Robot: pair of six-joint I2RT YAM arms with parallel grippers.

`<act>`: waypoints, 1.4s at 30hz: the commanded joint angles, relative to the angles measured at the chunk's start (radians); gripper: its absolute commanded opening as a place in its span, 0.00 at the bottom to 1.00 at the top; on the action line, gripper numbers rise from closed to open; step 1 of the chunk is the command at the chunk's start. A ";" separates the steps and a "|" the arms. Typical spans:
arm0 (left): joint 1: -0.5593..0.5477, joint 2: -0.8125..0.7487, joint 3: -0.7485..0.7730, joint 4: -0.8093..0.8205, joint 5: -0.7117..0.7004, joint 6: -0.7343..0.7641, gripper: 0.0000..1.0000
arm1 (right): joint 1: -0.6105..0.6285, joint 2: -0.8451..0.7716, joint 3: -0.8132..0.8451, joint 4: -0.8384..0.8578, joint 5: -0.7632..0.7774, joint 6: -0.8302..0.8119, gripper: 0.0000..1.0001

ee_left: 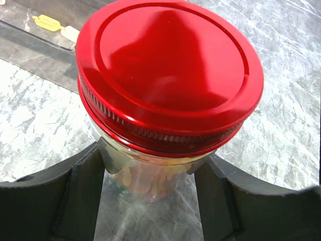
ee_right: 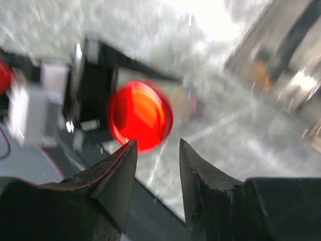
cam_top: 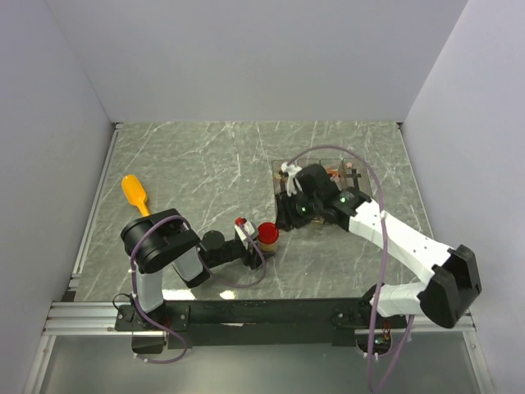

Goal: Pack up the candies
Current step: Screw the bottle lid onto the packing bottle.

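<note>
A glass jar (ee_left: 150,186) with a red lid (ee_left: 168,70) stands on the marble table, with pink, orange and yellow candies (ee_left: 131,176) visible through its glass. My left gripper (ee_left: 153,168) is shut on the jar just below the lid, a finger on each side. In the top view the jar's lid (cam_top: 267,233) sits at the table's near middle, with the left gripper (cam_top: 254,244) reaching it from the left. My right gripper (ee_right: 158,143) hovers open and empty just right of the jar, its view blurred. More candies (cam_top: 332,172) lie in the clear tray.
A clear compartment tray (cam_top: 358,194) lies at the right, partly covered by the right arm. One yellow wrapped sweet (ee_left: 47,22) shows in it in the left wrist view. A yellow-orange scoop (cam_top: 135,194) lies at the left of the table.
</note>
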 commanded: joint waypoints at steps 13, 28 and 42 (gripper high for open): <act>0.008 0.049 -0.004 0.397 -0.018 -0.018 0.49 | -0.044 0.254 0.185 0.079 -0.217 -0.154 0.43; 0.010 0.053 -0.007 0.397 -0.030 -0.021 0.48 | -0.021 0.007 -0.159 0.176 -0.210 0.013 0.30; 0.013 0.049 -0.012 0.397 -0.026 -0.021 0.48 | 0.014 -0.090 -0.123 0.116 -0.094 0.039 0.34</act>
